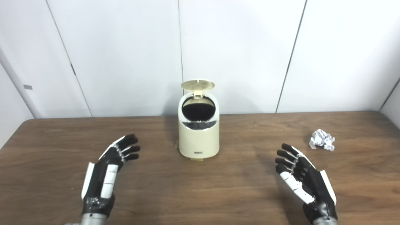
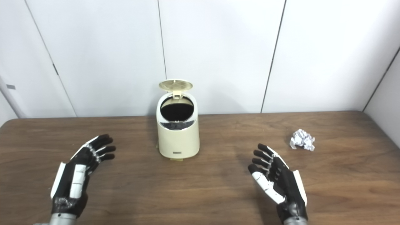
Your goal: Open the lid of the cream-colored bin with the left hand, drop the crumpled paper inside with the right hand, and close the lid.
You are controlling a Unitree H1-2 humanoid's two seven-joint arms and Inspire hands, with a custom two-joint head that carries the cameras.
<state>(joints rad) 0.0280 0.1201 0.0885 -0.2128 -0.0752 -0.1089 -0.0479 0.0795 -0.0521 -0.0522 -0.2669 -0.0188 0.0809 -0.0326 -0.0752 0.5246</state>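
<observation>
1. We face a wall of plain white panels, and in front of it a dark wood-grain bench carries everything.
2. The small cream-colored plastic bin stands at the middle of the bench near the wall. Its round lid is tipped up and back, so the dark mouth is exposed.
3. The crumpled white paper ball lies on the bench well to the right of the bin, just beyond our right hand.
4. Both hands hover spread and empty. The left hand sits well apart from the bin on its left.
5. With the lid already up, we judge the paper pickup to be the step in hand. We should reach the right hand forward and to the right, close the fingers around the ball's bulk, then carry it over the mouth before letting go.
6. The bin's inside is black, so we cannot tell what it holds. Both forearms are cut off at the bottom edge.
</observation>
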